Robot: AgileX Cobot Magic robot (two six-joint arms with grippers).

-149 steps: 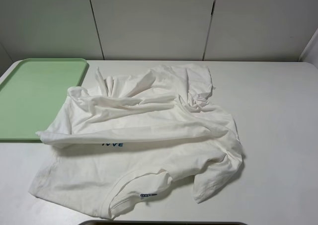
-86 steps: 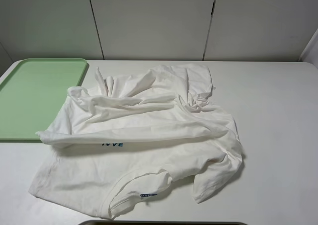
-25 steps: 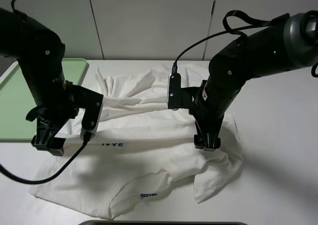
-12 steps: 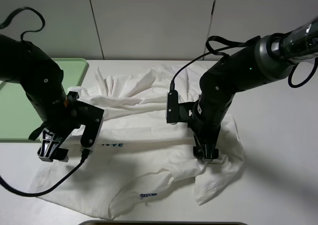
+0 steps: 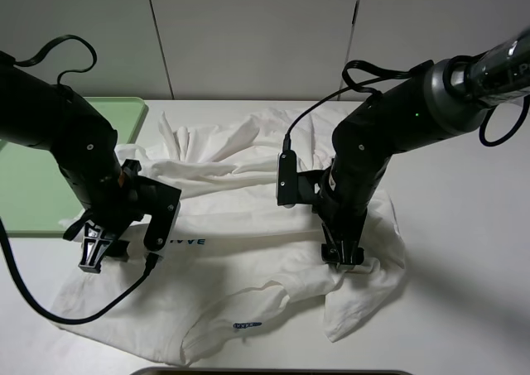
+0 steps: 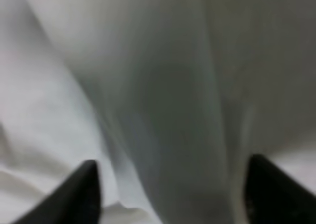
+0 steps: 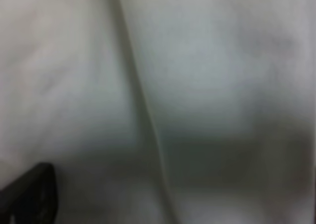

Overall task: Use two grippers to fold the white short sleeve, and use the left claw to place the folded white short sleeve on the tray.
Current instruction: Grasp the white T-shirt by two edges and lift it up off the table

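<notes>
Both arms have come in (none in view a few seconds back). My left tool (image 5: pixel 93 261) has dropped lower and nearer me, onto the left side of the white short sleeve (image 5: pixel 248 267). My right tool (image 5: pixel 341 254) has sunk onto its right side.

Small blue lettering (image 5: pixel 189 242) on the shirt (image 5: pixel 248 193) reads "IVVE" in capitals. It stands on the flat front panel just below a long fold, close beside the left arm (image 5: pixel 74 135). Toward the front edge of the bench (image 5: pixel 464 226), at the collar, a small blue neck label (image 5: pixel 246 325) carries pale print too small to read. The left arm bears a small orange label (image 5: pixel 124 170) whose print cannot be made out. Both wrist views show only blurred white cloth with nothing written on it.
</notes>
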